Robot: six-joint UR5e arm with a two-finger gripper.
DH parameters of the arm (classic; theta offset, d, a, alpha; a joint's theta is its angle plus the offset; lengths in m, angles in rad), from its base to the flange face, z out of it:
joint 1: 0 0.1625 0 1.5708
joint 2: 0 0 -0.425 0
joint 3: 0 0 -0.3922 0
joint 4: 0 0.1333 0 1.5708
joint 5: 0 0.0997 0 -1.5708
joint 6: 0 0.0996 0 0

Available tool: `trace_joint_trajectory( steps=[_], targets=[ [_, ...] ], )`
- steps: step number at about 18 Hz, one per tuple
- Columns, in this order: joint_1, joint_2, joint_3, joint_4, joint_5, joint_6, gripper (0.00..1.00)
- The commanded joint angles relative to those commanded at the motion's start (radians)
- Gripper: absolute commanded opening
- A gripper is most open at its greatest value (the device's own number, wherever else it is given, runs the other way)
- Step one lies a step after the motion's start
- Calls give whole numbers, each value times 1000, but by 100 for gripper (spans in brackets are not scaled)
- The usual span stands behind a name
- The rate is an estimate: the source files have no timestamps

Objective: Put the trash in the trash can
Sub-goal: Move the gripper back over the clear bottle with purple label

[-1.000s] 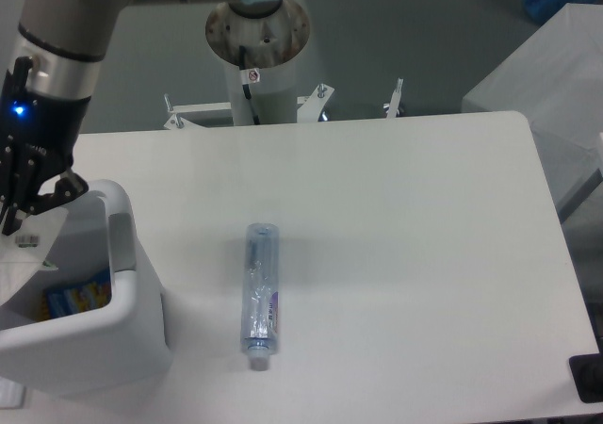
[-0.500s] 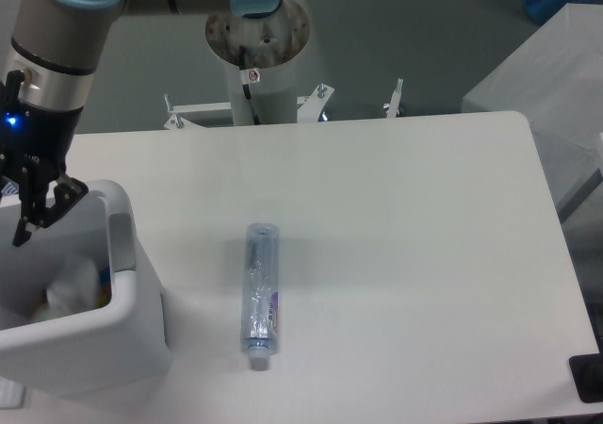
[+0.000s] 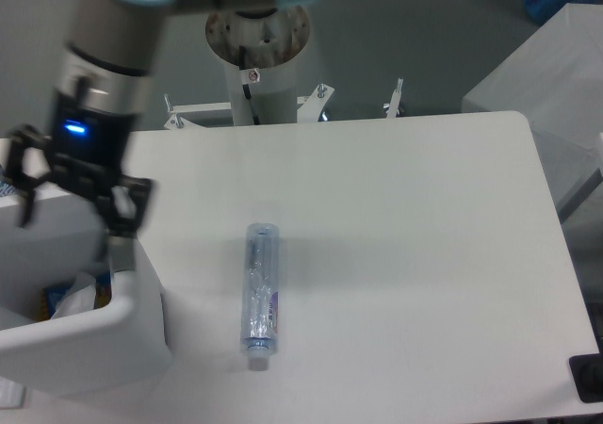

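The long crushed clear bottle with a blue-purple label lies on the white table, cap end toward the front edge. The white trash can stands at the front left. The crumpled clear wrapper lies inside it, beside a blue and yellow item. My gripper hangs over the can's back rim, open wide and empty, with one finger above the right rim. The bottle is well to its right.
The arm's base column stands behind the table's back edge. A grey-white box sits off the table's right side. A small black object is at the front right corner.
The gripper has swung to the right over the can and its fingers have spread wider. The wrapper, dropped into the can half a second ago, now lies lower inside. The bottle has not moved.
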State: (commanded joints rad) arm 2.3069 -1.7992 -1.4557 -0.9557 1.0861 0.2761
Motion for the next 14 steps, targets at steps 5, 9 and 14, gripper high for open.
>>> trace_joint_trajectory(
  steps=[5, 9, 14],
  targets=[
    [63, -112, -3, -2, 30, -3, 100],
    [82, -209, -3, -6, 135, 11, 100],
    [83, -313, 24, 0, 188, 5, 100]
  ],
)
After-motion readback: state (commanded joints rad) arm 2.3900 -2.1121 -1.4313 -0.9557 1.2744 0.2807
